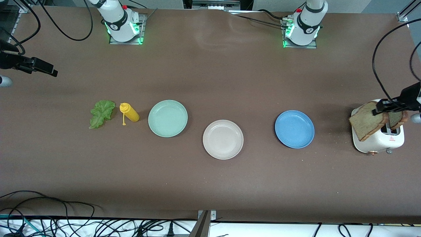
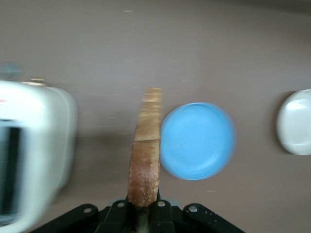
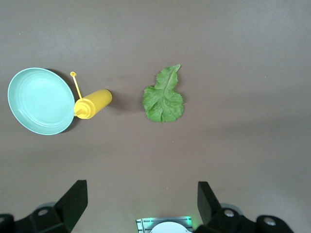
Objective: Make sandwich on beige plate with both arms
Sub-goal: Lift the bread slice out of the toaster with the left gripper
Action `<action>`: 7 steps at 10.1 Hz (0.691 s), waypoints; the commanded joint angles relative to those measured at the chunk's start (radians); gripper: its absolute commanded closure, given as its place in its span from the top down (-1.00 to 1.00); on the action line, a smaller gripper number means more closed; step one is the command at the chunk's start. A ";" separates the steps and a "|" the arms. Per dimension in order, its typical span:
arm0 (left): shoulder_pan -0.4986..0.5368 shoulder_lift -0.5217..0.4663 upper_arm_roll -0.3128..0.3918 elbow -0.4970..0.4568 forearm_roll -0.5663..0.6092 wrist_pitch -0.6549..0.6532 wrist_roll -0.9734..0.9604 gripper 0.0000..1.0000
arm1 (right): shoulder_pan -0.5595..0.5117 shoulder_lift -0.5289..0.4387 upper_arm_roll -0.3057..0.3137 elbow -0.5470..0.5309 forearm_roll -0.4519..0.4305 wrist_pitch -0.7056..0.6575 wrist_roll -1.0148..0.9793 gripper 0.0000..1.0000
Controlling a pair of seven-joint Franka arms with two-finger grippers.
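The left gripper [image 1: 383, 107], at the right edge of the frame, is clamped on a bread slice [image 1: 367, 121] over the white toaster [image 1: 378, 140]. The beige plate [image 1: 223, 139] sits bare at centre. The right gripper [image 3: 141, 201] waits with fingers wide apart above the lettuce leaf [image 3: 164, 95].

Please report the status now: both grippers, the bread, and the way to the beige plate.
Left gripper shut on bread slice over toaster. Right gripper open, waiting above lettuce. Beige plate bare; blue plate sits between.
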 commanded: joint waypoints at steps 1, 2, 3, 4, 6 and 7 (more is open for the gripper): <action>-0.053 0.033 -0.005 0.006 -0.190 -0.023 -0.053 -1.00 | 0.002 -0.003 -0.001 0.005 -0.003 0.008 0.004 1.00; -0.057 0.056 -0.038 0.006 -0.265 -0.023 -0.073 -1.00 | 0.002 -0.002 -0.003 0.005 -0.003 0.008 0.004 1.00; -0.067 0.067 -0.051 0.005 -0.342 -0.023 -0.078 -1.00 | 0.001 -0.002 -0.003 0.003 -0.001 0.008 0.005 1.00; -0.104 0.090 -0.051 0.005 -0.425 -0.023 -0.076 -1.00 | 0.001 -0.002 -0.003 0.002 -0.001 0.006 0.006 1.00; -0.127 0.153 -0.069 0.008 -0.603 -0.023 -0.061 -1.00 | 0.001 -0.002 -0.003 0.002 -0.001 0.005 0.006 1.00; -0.132 0.183 -0.077 0.012 -0.635 -0.023 -0.055 -1.00 | 0.001 -0.002 -0.004 0.002 -0.001 0.002 0.006 1.00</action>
